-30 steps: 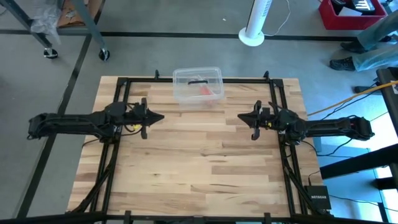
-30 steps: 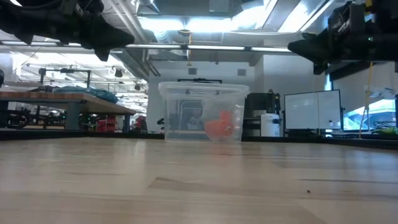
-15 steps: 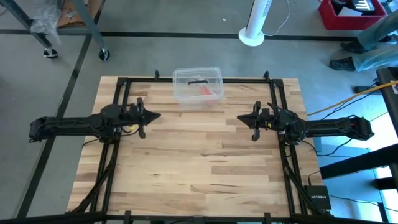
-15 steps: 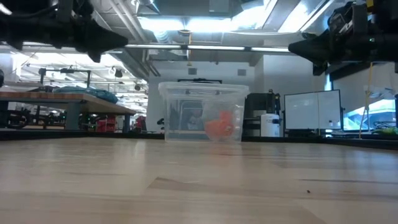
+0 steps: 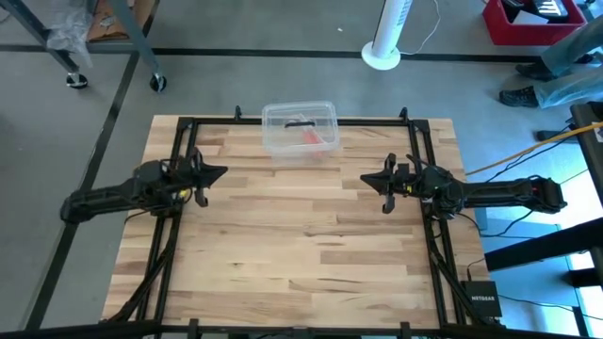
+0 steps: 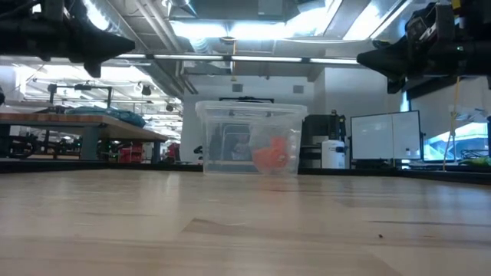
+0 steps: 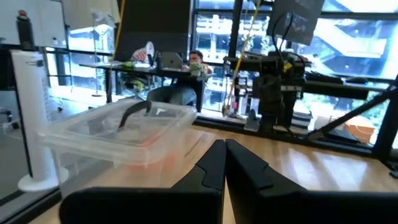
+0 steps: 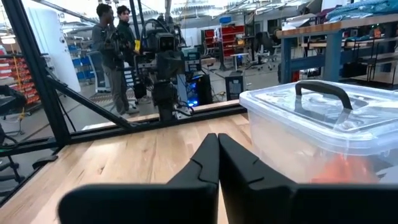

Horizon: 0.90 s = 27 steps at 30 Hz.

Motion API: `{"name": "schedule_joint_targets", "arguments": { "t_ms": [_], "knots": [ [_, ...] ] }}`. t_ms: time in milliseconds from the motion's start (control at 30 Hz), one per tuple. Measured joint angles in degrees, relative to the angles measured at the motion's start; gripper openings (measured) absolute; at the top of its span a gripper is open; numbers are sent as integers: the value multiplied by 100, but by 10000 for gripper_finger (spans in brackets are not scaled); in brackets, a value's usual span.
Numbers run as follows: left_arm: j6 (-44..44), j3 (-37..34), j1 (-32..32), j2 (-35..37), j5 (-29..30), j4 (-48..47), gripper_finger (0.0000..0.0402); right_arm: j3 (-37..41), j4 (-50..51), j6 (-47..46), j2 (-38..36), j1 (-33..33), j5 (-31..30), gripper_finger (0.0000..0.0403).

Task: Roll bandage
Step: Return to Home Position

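The orange bandage (image 6: 270, 158) lies inside a clear plastic box (image 5: 300, 130) with a dark handle on its lid, standing at the table's far edge. It also shows through the box wall in the high view (image 5: 311, 137), the left wrist view (image 7: 149, 160) and the right wrist view (image 8: 348, 168). My left gripper (image 5: 224, 170) is shut and empty, held above the table's left side. My right gripper (image 5: 364, 177) is shut and empty, held above the table's right side. Both point toward the table's middle.
The wooden table (image 5: 301, 254) lies bare between and in front of the arms. A black frame (image 5: 188, 124) runs along the table's sides and far edge. Two people (image 8: 112, 37) stand in the room beyond the table.
My left gripper has drawn back toward the table's left edge and a little toward the far edge, staying shut. My right gripper has kept still. The box and bandage have not moved.
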<state>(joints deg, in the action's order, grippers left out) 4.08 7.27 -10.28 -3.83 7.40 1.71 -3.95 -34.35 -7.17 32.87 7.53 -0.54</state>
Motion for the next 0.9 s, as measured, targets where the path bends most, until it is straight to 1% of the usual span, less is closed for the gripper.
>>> {"name": "schedule_joint_targets", "arguments": {
  "t_ms": [133, 333, 433, 567, 700, 900],
  "knots": [
    [122, -136, 0, 383, 51, -65, 3, -2, 109, -55, -147, -7, 4, 5],
    [200, -359, 0, 360, 79, 84, 3, -4, 471, -211, -339, -29, 26, 12],
    [302, -412, 2, 360, 83, 69, 3, -2, 556, -225, -430, -145, 8, 13],
    [371, -415, 59, 360, 78, 50, 4, -2, 646, -163, -669, -358, -327, 14],
    [411, -415, 181, 360, 73, 40, 4, -2, 1253, -115, -1101, -515, -612, 14],
    [376, -415, 282, 360, 75, 43, 4, -2, 2366, -157, -2032, -529, -370, 14]
  ]
}}
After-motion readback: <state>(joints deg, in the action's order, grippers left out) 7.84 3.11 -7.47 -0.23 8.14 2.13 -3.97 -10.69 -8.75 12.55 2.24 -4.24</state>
